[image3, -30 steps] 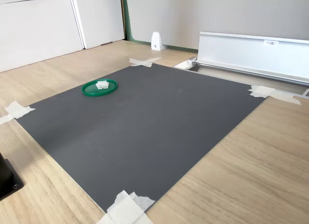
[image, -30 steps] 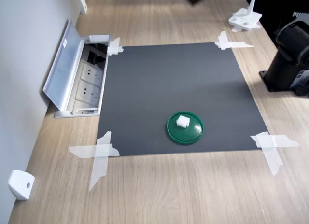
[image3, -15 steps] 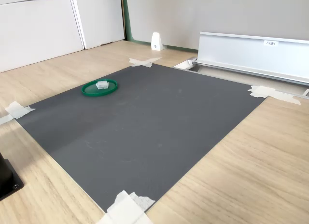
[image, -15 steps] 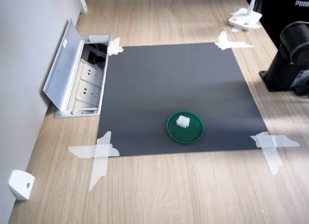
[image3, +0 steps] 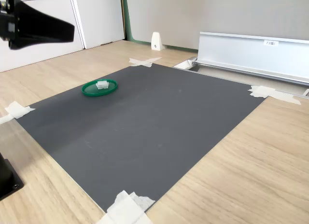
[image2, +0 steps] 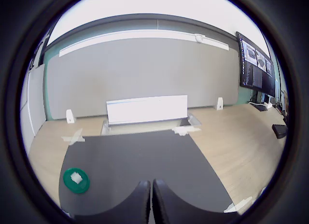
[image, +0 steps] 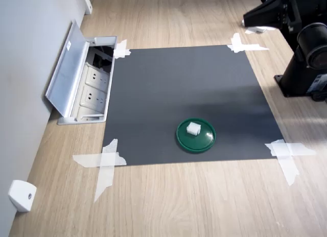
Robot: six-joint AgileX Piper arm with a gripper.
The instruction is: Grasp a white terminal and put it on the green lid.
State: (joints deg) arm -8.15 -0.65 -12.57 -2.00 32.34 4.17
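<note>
The white terminal (image: 193, 128) rests on the green lid (image: 205, 140), which lies on the black mat (image: 184, 78) near the mat's front edge in the first exterior view. The second exterior view shows the terminal (image3: 101, 84) on the lid (image3: 91, 91) at the mat's left. My gripper (image: 249, 15) hangs high above the table near the mat's far right corner, well away from the lid. It enters the second exterior view's top left (image3: 70, 27). In the wrist view its fingers (image2: 143, 204) are pressed together with nothing between them, and the terminal (image2: 76, 176) and lid (image2: 83, 186) sit far off.
An open floor socket box (image: 87, 84) with a raised metal flap lies along the first exterior view's left wall. The arm's black base (image: 306, 68) stands to the right of the mat. White tape strips (image: 104, 163) hold the mat's corners. A white wedge piece (image: 20, 195) sits at the front left.
The arm has swung into both exterior views, where only a sliver showed before. The terminal and the lid have not moved.
</note>
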